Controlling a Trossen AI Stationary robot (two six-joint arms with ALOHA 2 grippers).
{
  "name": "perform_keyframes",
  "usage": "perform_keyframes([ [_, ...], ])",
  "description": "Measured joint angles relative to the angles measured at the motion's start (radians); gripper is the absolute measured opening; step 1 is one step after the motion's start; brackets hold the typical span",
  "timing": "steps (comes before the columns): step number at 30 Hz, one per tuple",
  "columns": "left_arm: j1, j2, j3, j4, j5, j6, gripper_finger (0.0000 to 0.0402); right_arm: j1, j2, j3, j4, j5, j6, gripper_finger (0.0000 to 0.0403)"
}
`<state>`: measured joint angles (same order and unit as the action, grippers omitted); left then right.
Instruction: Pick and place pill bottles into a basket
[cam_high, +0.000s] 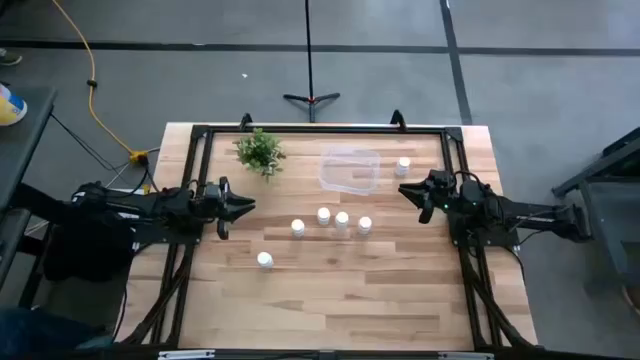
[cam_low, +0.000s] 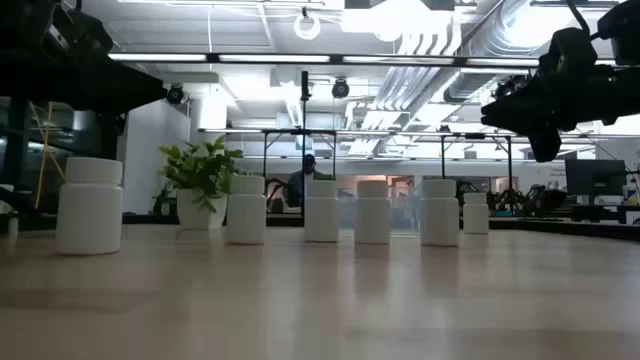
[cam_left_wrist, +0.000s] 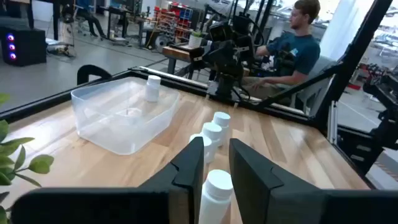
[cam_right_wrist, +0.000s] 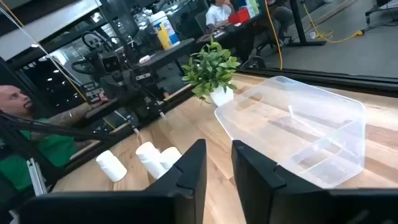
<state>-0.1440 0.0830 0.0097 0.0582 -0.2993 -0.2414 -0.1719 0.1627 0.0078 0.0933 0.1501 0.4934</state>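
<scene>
Pill bottles, small white cylinders (cam_high: 342, 219) mid-table, stand packed close, so my left gripper (cam_high: 243, 207), fingers slightly apart, risks toppling neighbours; right gripper (cam_high: 408, 192), nearly closed, waits beside the clear plastic basket (cam_high: 349, 169) near the far edge.

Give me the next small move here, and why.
Probably lower the left gripper toward the nearest bottle in the row. All six pill bottles stand on the table outside the clear basket, neither gripper holds anything, and the left wrist view already looks down that row. The right gripper waits beside the basket.
</scene>
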Motion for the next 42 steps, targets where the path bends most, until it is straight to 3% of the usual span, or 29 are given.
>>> perform_keyframes([
  [12,0.000,0.000,0.004,0.002,-0.079,-0.041,0.0124,0.000,0.000,0.006,-0.001,0.075,0.005,0.0152],
  [16,0.000,0.000,0.004,0.052,-0.110,-0.103,0.0176,0.000,-0.001,0.057,0.027,0.087,-0.006,0.0182],
  [20,0.000,0.004,0.040,0.098,-0.113,-0.058,0.0238,0.000,0.009,0.126,0.001,0.085,-0.046,0.0199],
  [24,0.000,0.055,0.133,0.100,-0.116,-0.006,0.0268,0.000,0.056,0.226,-0.057,0.087,-0.086,0.0201],
  [27,0.000,0.130,0.214,0.096,-0.128,0.035,0.0269,0.000,0.119,0.311,-0.136,0.107,-0.118,0.0201],
  [34,0.000,0.275,0.366,0.097,-0.158,0.054,0.0258,0.000,0.301,0.522,-0.457,0.303,-0.108,0.0201],
  [42,0.000,0.335,0.445,0.131,-0.122,-0.037,0.0259,0.000,0.446,0.650,-0.415,0.232,-0.060,0.0201],
])
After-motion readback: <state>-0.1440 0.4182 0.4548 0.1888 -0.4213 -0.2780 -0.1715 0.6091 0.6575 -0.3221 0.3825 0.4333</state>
